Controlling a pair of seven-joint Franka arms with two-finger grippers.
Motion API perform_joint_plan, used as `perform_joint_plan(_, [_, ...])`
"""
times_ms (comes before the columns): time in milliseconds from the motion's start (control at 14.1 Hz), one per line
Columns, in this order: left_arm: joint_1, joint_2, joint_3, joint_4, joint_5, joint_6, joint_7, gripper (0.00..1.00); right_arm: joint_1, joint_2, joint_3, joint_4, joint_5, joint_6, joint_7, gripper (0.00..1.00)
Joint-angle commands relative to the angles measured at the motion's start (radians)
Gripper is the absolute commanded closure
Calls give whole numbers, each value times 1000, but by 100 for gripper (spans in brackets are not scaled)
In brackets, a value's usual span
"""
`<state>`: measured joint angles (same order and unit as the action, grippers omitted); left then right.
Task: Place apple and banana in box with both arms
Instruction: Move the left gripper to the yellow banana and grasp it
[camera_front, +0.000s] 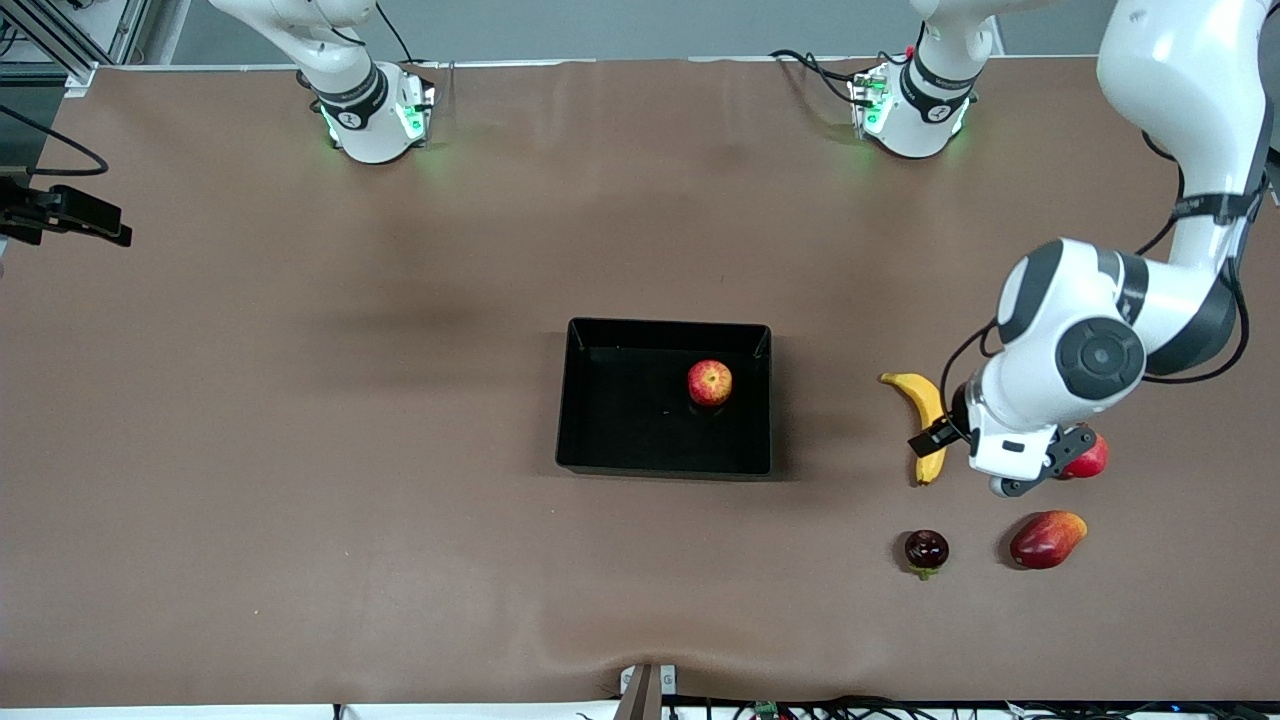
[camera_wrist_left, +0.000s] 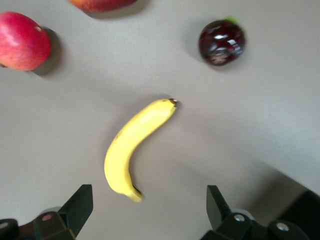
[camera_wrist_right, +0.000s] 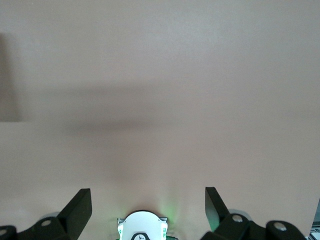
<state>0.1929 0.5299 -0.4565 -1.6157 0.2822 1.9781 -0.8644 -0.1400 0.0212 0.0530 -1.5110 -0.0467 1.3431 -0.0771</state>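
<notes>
Hovering spread-fingered above the banana (camera_wrist_left: 132, 147), right of centre, the left gripper (camera_wrist_left: 150, 207) should pinch its firm, light, smooth middle.

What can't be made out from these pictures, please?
- Red fruit: front view, partly hidden by the left arm's wrist.
- Mango-like fruit: left wrist view, cut off by the edge.
- Right gripper: cut off by the front view's left edge; open over bare table near its base.

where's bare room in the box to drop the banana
The box floor is bare toward the right arm's end; the apple sits toward the left arm's end. It is crowded around the banana: the open left gripper hangs there, other fruits close by.
</notes>
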Motion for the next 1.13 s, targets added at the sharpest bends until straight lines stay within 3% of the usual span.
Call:
perform_joint_plan(0, [46, 47, -7, -77, 14, 97, 118, 0, -16, -40, 18, -34, 5, -5, -4, 0])
perform_joint_plan(212, [123, 50, -8, -196, 23, 220, 327, 1, -16, -40, 18, -32, 41, -12, 8, 0])
perform_joint_plan(424, [135, 64, -7, -236, 25, 255, 369, 6, -16, -37, 7, -32, 65, -27, 10, 0])
perform_joint_plan(566, [134, 74, -7, -245, 61, 257, 373, 35, -20, -35, -2, -34, 68, -35, 10, 0])
perform_joint_plan(707, [134, 93, -7, -245, 75, 272, 373, 42, -12, -32, -19, -32, 73, -44, 10, 0])
perform_joint_plan(778, [135, 96, -7, -248, 75, 275, 373, 54, -12, -32, -22, -32, 91, -44, 10, 0])
perform_joint_plan(919, [132, 96, -8, -243, 75, 274, 360, 98, -10, -23, -48, -34, 113, -47, 10, 0])
perform_joint_plan(1061, [116, 72, -14, -237, 75, 263, 355, 100, -7, -24, -53, -32, 102, -42, 7, 0])
